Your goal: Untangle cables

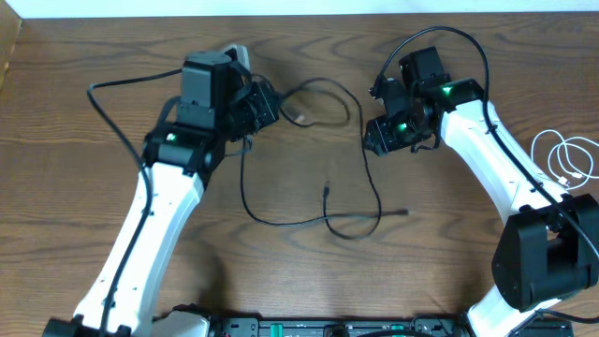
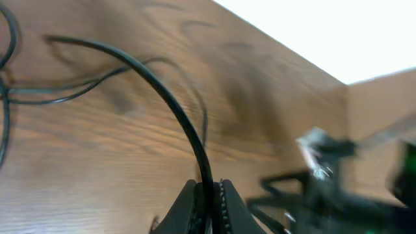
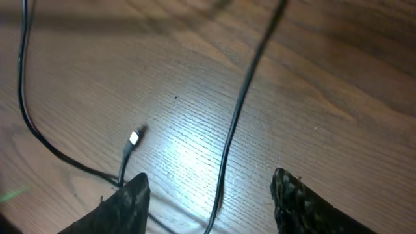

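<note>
The long black cable (image 1: 367,173) lies in loose crossing loops across the middle of the table. One plug end (image 1: 326,188) sits mid-table and another end (image 1: 404,212) points right. My left gripper (image 1: 271,101) is shut on the black cable (image 2: 170,104), which arcs away from the fingers (image 2: 209,190) in the left wrist view. My right gripper (image 1: 372,140) is open well above the table, with a strand of the black cable (image 3: 237,110) running between its fingers (image 3: 211,192). A small plug (image 3: 134,137) lies to the left of them. The white cable (image 1: 567,159) lies coiled at the far right, apart from the black one.
The wooden table (image 1: 281,281) has a front edge with a black rail (image 1: 318,328). The right arm's base (image 1: 547,257) stands at the lower right next to the white coil. The left arm's own thick wire (image 1: 112,112) loops at the upper left.
</note>
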You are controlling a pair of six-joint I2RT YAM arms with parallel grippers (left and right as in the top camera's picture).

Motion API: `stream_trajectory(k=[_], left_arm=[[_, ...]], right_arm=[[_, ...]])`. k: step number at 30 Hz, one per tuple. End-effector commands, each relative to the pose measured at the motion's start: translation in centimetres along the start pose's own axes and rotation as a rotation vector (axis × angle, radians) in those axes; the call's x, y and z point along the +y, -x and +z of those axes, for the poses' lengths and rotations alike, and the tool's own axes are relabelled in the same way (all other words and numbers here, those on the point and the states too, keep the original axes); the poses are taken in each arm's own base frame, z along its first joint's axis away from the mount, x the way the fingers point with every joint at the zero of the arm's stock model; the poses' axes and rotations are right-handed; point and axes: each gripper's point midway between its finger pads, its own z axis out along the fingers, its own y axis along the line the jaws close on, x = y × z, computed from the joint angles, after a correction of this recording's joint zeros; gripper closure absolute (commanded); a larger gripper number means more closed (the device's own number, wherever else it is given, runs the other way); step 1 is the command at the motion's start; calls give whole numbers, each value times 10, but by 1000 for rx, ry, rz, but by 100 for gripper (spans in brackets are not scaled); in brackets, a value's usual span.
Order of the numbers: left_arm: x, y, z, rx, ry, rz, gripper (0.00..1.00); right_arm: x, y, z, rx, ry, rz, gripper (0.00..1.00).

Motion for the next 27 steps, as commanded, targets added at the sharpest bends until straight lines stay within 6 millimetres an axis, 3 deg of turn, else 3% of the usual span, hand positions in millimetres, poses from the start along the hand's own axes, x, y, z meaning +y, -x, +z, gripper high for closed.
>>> stream_trajectory(k=[1, 5, 8, 15, 19, 23, 24, 26, 27], left_arm=[[-20, -4, -10, 24, -89, 65, 92], [-24, -7, -10, 42, -115, 61, 92], [-39, -6, -12, 48, -188, 47, 92], [-52, -3, -15, 58, -252, -54, 92], [-54, -4, -16, 75, -260, -107, 92], [-54, -4, -16, 77, -260, -125, 92], [-54, -4, -16, 77, -259, -125, 92], [-52, -2, -16, 69, -255, -127, 92], [-51, -1, -16, 66, -253, -129, 92]], right_arm=[[18, 4, 2, -11, 87, -18, 36], [56, 9, -6, -50, 308, -135, 28], [78, 10, -11, -76, 414, -203, 22], [111, 30, -7, -169, 435, -337, 19], [122, 53, -8, -276, 410, -422, 24], [118, 63, -3, -304, 318, -444, 30], [114, 63, 0, -301, 278, -443, 39], [114, 61, 3, -288, 263, -441, 76], [114, 59, 3, -281, 265, -438, 89]])
